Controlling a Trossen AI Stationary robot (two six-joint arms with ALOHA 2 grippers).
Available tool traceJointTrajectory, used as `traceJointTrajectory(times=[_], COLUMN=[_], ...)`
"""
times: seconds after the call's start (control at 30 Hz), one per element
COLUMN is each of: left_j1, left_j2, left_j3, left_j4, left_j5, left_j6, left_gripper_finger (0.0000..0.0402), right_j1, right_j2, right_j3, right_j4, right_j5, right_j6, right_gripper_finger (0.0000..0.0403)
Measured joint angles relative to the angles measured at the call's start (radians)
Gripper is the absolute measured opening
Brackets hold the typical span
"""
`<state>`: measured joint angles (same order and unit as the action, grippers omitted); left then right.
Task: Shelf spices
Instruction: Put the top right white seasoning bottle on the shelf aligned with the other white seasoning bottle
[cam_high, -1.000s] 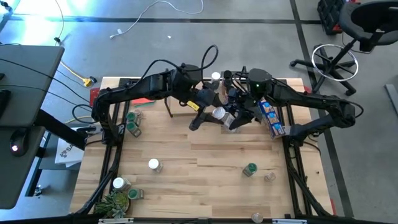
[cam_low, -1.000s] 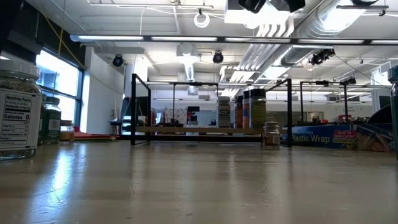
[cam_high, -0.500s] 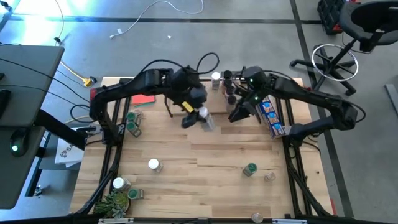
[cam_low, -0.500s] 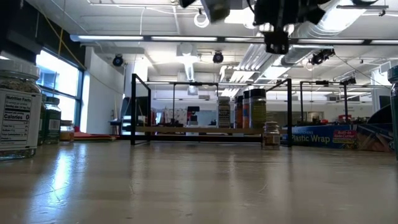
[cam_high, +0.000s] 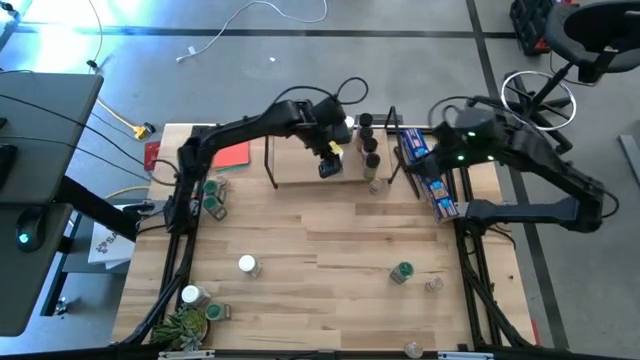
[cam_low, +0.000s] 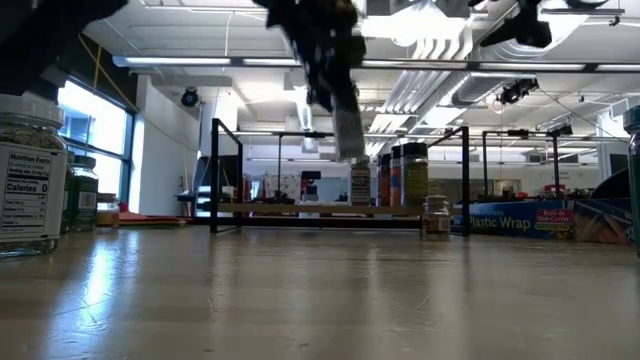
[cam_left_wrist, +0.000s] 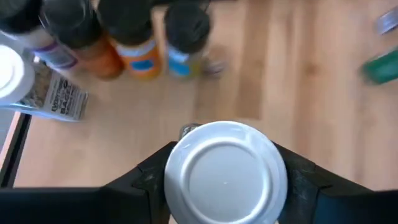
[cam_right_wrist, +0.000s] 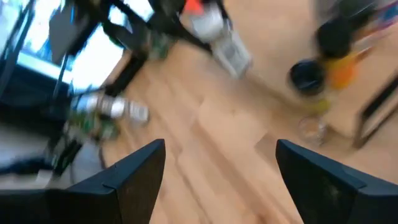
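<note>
My left gripper is over the shelf and shut on a white-lidded spice jar. The low view shows this jar hanging above the shelf board. The light-wood shelf with black wire ends stands at the table's far side. Several dark-lidded jars and one white-lidded jar stand at its right end. My right gripper is open and holds nothing, high up to the right of the shelf. Loose jars stand on the table. My left gripper pinches the jar between its two fingers, one on each side of the body just under the white lid. The fingers come from above, pointing down. The jar is lifted clear and hangs slightly tilted above the shelf board, lid uppermost.
A long blue packet lies right of the shelf and a red card left of it. Green-lidded jars stand by the left edge. A potted plant and a jar sit at the near left corner. A small clear jar stands near right.
My left gripper has carried the jar from mid-table toward the far edge and now holds it over the shelf; in the low view the jar has come down into sight. My right gripper has drawn back from the jar, toward the table's right and far edges.
</note>
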<state>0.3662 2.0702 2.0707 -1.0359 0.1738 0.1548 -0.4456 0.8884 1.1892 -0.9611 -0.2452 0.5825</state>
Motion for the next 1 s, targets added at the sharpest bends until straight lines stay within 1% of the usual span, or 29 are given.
traceJointTrajectory(times=[0.1, 0.23, 0.3, 0.4, 0.5, 0.7, 1.0], left_j1=[0.026, 0.041, 0.041, 0.040, 0.041, 0.045, 0.055], left_j2=[0.073, 0.124, 0.142, 0.157, 0.158, 0.158, 0.141], left_j3=[-0.002, -0.001, -0.001, -0.001, -0.001, -0.001, -0.001], left_j4=[0.009, 0.072, 0.098, 0.149, 0.208, 0.316, 0.320], left_j5=[-0.036, -0.088, -0.126, -0.159, -0.164, -0.211, -0.213], left_j6=[0.070, 0.137, 0.165, 0.207, 0.232, 0.250, 0.250], left_gripper_finger=[0.0192, 0.0192, 0.0197, 0.0223, 0.0239, 0.0246, 0.0248], right_j1=[0.025, 0.044, 0.049, 0.049, 0.049, 0.049, 0.049], right_j2=[-0.054, -0.087, -0.088, -0.079, -0.063, -0.029, -0.006], right_j3=[0.002, 0.002, 0.002, 0.002, 0.002, 0.002, 0.002], right_j4=[0.000, -0.003, -0.005, -0.018, -0.030, -0.033, -0.029], right_j5=[0.113, 0.181, 0.187, 0.189, 0.189, 0.185, 0.180], right_j6=[0.063, 0.121, 0.141, 0.156, 0.169, 0.170, 0.164], right_gripper_finger=[0.0300, 0.0300, 0.0300, 0.0300, 0.0300, 0.0300, 0.0300])
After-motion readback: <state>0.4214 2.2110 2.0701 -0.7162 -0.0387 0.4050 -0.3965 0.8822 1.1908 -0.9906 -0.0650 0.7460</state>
